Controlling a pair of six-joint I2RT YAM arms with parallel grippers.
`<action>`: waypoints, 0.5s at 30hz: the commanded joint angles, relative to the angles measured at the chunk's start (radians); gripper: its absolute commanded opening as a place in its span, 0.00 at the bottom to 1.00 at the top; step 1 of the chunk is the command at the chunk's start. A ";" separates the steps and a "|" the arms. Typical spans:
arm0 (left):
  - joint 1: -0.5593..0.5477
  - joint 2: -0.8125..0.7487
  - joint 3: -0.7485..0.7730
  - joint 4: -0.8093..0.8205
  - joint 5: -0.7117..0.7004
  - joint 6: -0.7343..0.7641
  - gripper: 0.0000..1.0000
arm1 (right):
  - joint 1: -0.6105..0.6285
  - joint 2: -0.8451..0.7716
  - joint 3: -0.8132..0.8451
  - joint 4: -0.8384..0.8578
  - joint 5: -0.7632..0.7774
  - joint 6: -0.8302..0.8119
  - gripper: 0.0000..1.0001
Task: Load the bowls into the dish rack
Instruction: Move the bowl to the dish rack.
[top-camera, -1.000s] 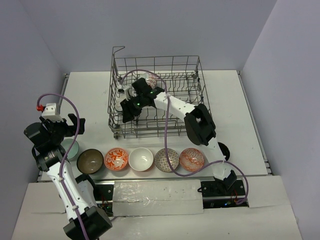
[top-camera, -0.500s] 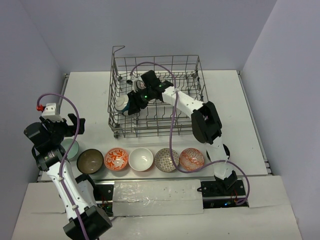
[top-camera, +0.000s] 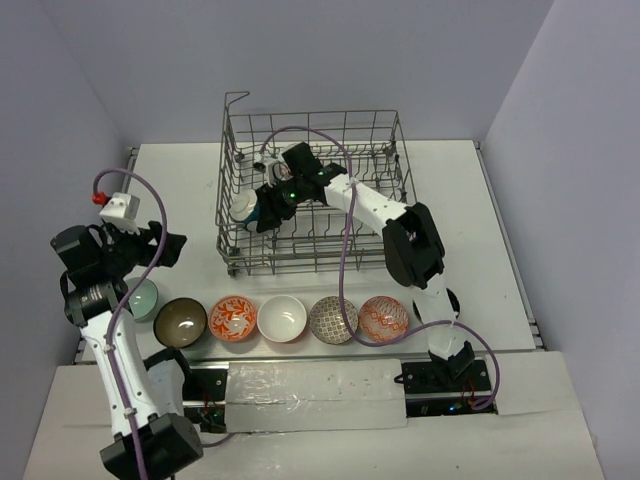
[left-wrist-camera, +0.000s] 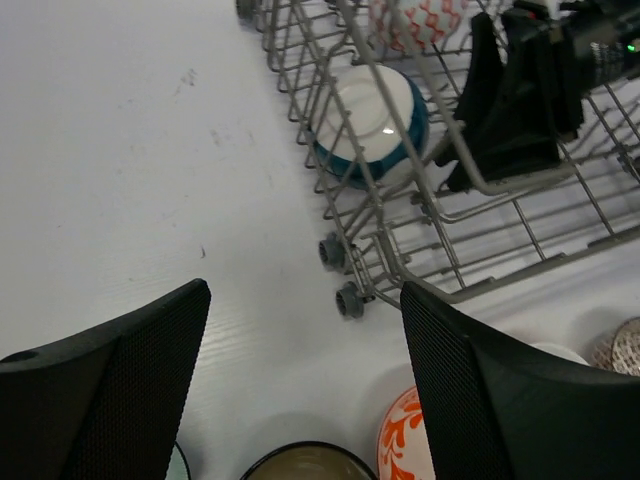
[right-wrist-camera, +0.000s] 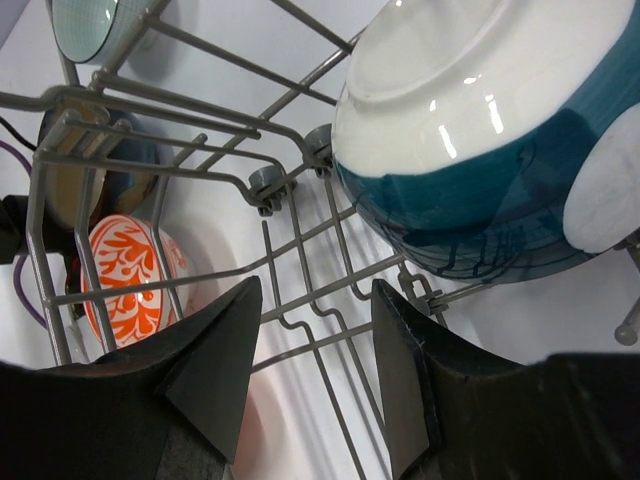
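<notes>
The dish rack (top-camera: 330, 215) stands at the back middle of the table. A teal bowl (top-camera: 243, 208) leans on its side in the rack's left end, with a red-patterned bowl (left-wrist-camera: 415, 20) behind it. My right gripper (top-camera: 264, 208) is inside the rack just right of the teal bowl (right-wrist-camera: 470, 150). Its jaws (right-wrist-camera: 315, 340) are open and hold nothing. My left gripper (top-camera: 170, 248) hangs open (left-wrist-camera: 303, 300) over the table left of the rack. Below it a row of bowls lines the near edge: pale green (top-camera: 143, 298), brown (top-camera: 181, 322), orange-patterned (top-camera: 233, 318), white (top-camera: 282, 318), grey-patterned (top-camera: 333, 320) and red-patterned (top-camera: 384, 319).
A black bowl (top-camera: 447, 300) lies half hidden under the right arm near its base. The rack's small wheels (left-wrist-camera: 345, 298) rest on the white table (top-camera: 170, 190). Grey walls close in the table at the back and sides. The purple cable (top-camera: 340, 270) of the right arm loops over the rack.
My left gripper has swung right toward the rack and its jaws have narrowed a little. My right gripper shifted back inside the rack, uncovering the teal bowl, then stayed still.
</notes>
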 joint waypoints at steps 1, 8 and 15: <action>-0.071 0.020 0.105 -0.094 0.000 0.077 0.84 | -0.003 -0.101 -0.015 0.035 -0.021 -0.024 0.56; -0.245 0.118 0.239 -0.129 -0.087 0.047 0.89 | 0.000 -0.104 -0.013 0.025 -0.044 -0.019 0.56; -0.349 0.213 0.257 -0.057 -0.175 -0.033 0.88 | 0.000 -0.118 -0.036 0.025 -0.053 -0.033 0.56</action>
